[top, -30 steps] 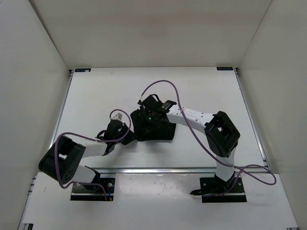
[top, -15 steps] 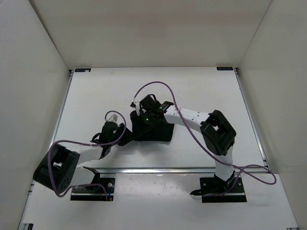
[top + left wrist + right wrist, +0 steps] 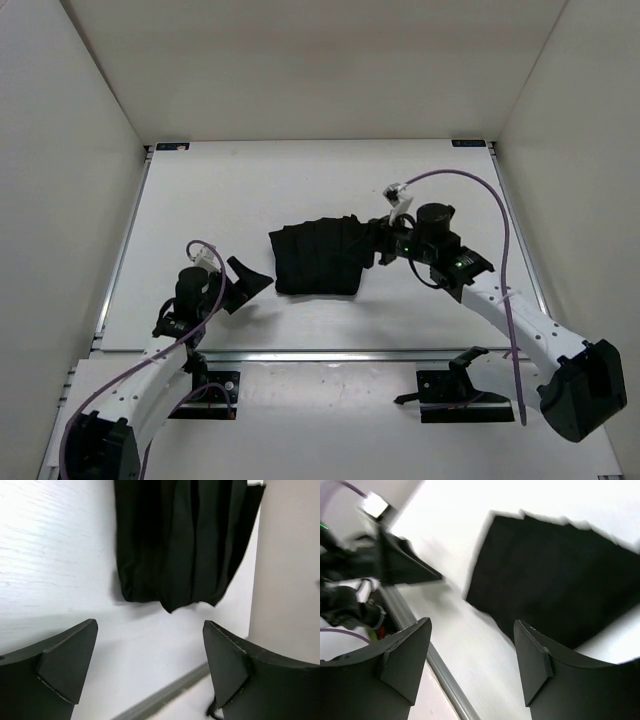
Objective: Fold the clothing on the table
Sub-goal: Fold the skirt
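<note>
Both hands have let go and drawn back from the middle. The left hand (image 3: 254, 281) has lifted a little and the right hand (image 3: 383, 243) has gone out to the right. The left stands wide open and the right partly open, with nothing between their fingers. The left one sits clear of the clothing (image 3: 318, 256), while the right one hovers just beside its right edge. The clothing lies as a compact dark block at the middle of the desk (image 3: 220, 190), its far edge a little ragged. This looks like the release after a fold. Any further fold would call for a fresh pinch on an outer edge; otherwise the arms need only withdraw.
</note>
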`<state>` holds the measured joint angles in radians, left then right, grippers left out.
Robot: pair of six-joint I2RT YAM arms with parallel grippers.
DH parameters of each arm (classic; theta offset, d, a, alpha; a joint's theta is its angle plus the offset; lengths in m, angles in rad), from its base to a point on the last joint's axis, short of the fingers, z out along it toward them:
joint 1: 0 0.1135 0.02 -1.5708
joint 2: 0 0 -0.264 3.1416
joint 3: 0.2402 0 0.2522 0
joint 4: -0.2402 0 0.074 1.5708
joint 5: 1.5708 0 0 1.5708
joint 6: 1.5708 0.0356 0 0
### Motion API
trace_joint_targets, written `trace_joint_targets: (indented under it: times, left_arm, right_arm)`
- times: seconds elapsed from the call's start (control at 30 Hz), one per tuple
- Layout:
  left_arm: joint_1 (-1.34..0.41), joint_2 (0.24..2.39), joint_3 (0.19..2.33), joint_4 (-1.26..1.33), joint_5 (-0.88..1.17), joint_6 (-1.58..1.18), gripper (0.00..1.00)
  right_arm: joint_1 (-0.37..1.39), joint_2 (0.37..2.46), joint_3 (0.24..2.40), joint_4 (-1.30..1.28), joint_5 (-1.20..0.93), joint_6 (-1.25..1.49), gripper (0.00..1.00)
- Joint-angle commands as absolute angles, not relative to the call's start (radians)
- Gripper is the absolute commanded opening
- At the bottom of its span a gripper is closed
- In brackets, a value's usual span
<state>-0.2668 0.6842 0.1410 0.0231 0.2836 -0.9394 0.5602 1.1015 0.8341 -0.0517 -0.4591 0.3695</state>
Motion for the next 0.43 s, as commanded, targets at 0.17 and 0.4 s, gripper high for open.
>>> trace_joint_targets:
  times: [0.17, 0.4]
  left_arm:
    - [-0.305, 0.917, 0.438, -0.254, 0.615, -0.683, 0.99]
    - [-0.348, 0.971, 0.509, -0.345, 0.508, -0.635, 0.99]
  right_arm:
    - [0.325, 0.924, 0.615, -0.147, -0.560, 0.361, 0.64]
    - [0.284, 0.844, 0.528, -0.202, -0.546, 0.356, 0.65]
